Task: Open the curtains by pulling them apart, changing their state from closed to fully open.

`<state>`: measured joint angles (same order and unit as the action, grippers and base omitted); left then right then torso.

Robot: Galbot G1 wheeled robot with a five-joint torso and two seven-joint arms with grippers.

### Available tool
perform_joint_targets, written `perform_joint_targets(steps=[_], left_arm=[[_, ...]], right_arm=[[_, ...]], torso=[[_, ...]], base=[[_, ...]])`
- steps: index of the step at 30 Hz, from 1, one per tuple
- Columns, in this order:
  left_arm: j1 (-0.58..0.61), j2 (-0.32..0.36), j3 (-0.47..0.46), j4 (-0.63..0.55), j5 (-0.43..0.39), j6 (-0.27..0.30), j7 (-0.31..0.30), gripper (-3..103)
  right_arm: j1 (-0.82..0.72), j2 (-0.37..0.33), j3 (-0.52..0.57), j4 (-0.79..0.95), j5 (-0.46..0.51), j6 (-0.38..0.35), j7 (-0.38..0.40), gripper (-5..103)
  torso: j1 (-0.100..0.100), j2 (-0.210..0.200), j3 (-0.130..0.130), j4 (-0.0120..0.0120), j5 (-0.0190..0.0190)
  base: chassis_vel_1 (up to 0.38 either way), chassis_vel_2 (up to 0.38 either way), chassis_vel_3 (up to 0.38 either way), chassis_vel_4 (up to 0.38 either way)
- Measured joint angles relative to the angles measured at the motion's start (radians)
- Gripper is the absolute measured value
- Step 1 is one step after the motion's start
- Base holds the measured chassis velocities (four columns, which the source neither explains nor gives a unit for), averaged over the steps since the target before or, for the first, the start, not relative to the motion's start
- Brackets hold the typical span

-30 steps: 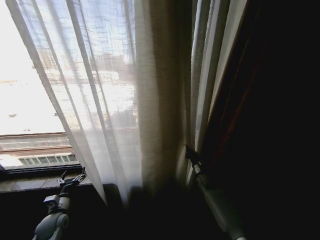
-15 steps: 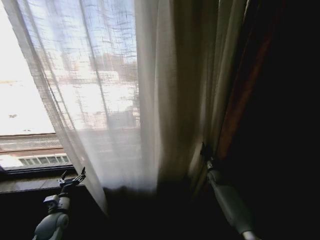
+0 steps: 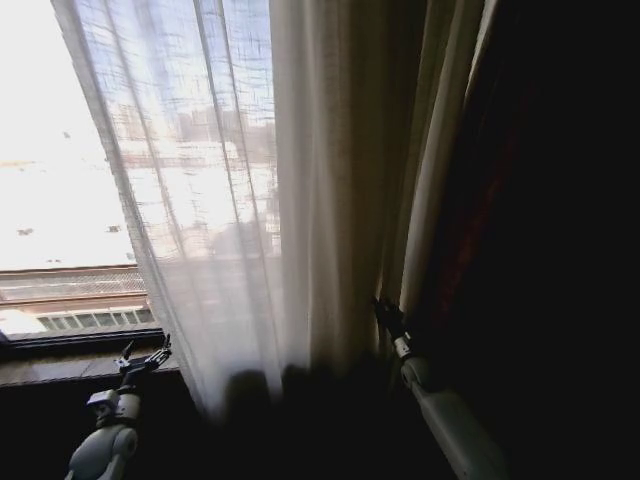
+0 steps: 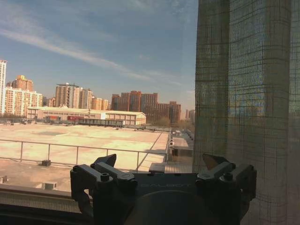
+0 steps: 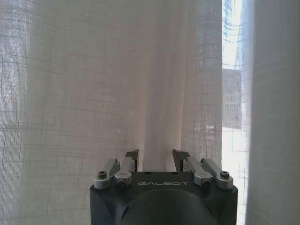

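From the head camera, a bright window over a dark stone sill lies bare on the left, and the sheer white pleated curtain hangs gathered toward the middle, beside a dark opaque drape on the right. The left tool sits low by the sill, left of the curtain's edge, prongs spread and holding nothing. The right tool is pushed into the folds at the curtain's right side; its grip cannot be made out here. Since half a second ago the curtain's left edge has drawn further right and the right tool has moved slightly left. At the left wrist, the left tool gapes wide before rooftops, woven mesh hanging beside it. At the right wrist, the right tool is part-open, curtain folds hanging just ahead of its tips.
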<state>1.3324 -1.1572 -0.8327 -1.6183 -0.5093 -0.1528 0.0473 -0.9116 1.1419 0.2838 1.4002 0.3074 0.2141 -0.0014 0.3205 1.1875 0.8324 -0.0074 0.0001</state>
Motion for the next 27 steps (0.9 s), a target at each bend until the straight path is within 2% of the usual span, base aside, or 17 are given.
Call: perform_joint_targets(steps=[2,6,7,10,12,15,17,18,27], left_arm=[[0.0,0.0,0.0,0.0,0.0,0.0,0.0,100],[0.0,0.0,0.0,0.0,0.0,0.0,0.0,100],[0.0,0.0,0.0,0.0,0.0,0.0,0.0,100],[0.0,0.0,0.0,0.0,0.0,0.0,0.0,100],[0.0,0.0,0.0,0.0,0.0,0.0,0.0,100],[0.0,0.0,0.0,0.0,0.0,0.0,0.0,100],[0.0,0.0,0.0,0.0,0.0,0.0,0.0,100],[0.0,0.0,0.0,0.0,0.0,0.0,0.0,100],[0.0,0.0,0.0,0.0,0.0,0.0,0.0,100]], right_arm=[[-0.01,-0.003,-0.003,0.009,0.001,-0.002,-0.001,41],[-0.073,-0.015,-0.002,0.073,0.022,-0.016,0.009,62],[-0.073,-0.015,-0.002,0.073,0.022,-0.016,0.009,62],[-0.121,-0.017,0.028,0.122,0.022,-0.02,0.016,79],[-0.127,-0.017,0.033,0.128,0.022,-0.02,0.016,79],[-0.171,-0.013,0.073,0.164,0.019,-0.026,0.016,95],[-0.178,-0.013,0.079,0.169,0.019,-0.027,0.011,95],[-0.19,-0.012,0.087,0.178,0.018,-0.029,0.004,100],[-0.207,-0.003,0.105,0.187,-0.004,-0.016,-0.018,100]], torso=[[0.0,0.0,0.0,0.0,0.0],[0.0,0.0,0.0,0.0,0.0],[0.0,0.0,0.0,0.0,0.0],[0.0,0.0,0.0,0.0,-0.0001],[0.0,0.0,0.0,-0.0001,0.0],[0.0,0.0,0.0,-0.0002,0.0],[0.0,0.0,0.0,-0.0002,0.0],[0.0,0.0,0.0,-0.0002,0.0],[0.0,0.0,0.0,0.0,0.0]], base=[[0.0,0.0,0.0,0.0],[0.0,0.0,0.0,0.0],[0.0,0.0,0.0,0.0],[0.0,0.0,0.0,0.0],[0.0,0.0,0.0,0.0],[0.0,0.0,0.0,0.0],[0.0,0.0,0.0,0.0],[0.0,0.0,0.0,0.0],[0.0,0.0,0.0,0.0]])
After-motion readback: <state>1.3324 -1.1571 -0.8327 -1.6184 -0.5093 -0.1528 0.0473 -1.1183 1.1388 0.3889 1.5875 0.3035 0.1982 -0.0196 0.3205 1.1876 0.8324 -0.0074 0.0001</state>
